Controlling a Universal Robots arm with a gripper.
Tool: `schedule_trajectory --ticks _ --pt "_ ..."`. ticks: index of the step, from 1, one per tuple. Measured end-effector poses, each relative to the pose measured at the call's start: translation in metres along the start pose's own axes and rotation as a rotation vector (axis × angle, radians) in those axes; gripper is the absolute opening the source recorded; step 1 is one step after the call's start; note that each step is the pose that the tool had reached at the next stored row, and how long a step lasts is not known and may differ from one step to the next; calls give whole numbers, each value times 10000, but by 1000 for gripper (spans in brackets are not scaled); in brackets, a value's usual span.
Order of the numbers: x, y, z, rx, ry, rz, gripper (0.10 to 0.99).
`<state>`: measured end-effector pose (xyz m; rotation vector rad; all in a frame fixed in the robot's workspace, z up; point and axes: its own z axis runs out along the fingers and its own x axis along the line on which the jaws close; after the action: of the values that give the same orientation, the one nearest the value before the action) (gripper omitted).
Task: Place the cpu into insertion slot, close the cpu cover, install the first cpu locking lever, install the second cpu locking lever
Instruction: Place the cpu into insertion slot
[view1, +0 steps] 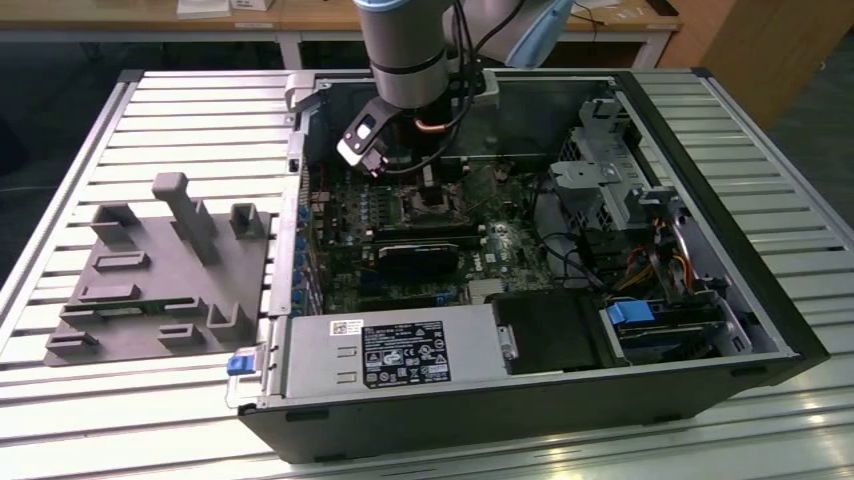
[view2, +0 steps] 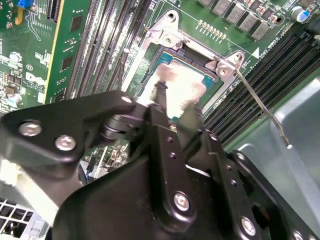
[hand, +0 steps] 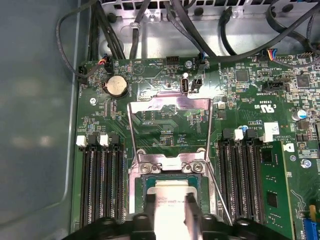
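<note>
My gripper (hand: 170, 205) hangs low over the insertion slot (hand: 142, 182) of the green motherboard, inside the open computer case (view1: 747, 300). Its two dark fingers (hand: 149, 206) are parted just over the silvery cpu (hand: 170, 197), which lies in or just above the slot. In the second wrist view the gripper (view2: 175, 107) hangs over the cpu (view2: 175, 82) the same way. The cpu cover (hand: 134, 132), a silvery frame with a square window, stands flipped open beyond the slot. A thin locking lever (view2: 260, 107) sticks out unlatched beside the slot.
Long black memory slots (hand: 102, 185) run along both sides of the socket, and an upright memory module (view2: 65, 50) stands close by. Cables (hand: 120, 30) and a coin battery (hand: 115, 85) lie past the cover. A power supply (view1: 387, 355), drive cage (view1: 627, 190) and grey fixture plate (view1: 147, 270) surround the board.
</note>
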<state>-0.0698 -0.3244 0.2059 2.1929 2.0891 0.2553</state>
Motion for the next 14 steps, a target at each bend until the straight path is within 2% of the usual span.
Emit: schedule_trajectory --ticks 1,3,5,7,10,11,12,14 --pt "0 0 0 0 0 0 353" --pt "0 0 -2 0 0 0 235" --pt "0 1 -3 -1 0 0 235" --pt "0 1 -4 0 0 0 118" --pt "0 1 -5 2 1 -1 106" --pt "0 4 -4 78 -3 2 106" --pt "0 9 -4 206 -12 8 106" --pt "1 28 2 550 -29 21 106"
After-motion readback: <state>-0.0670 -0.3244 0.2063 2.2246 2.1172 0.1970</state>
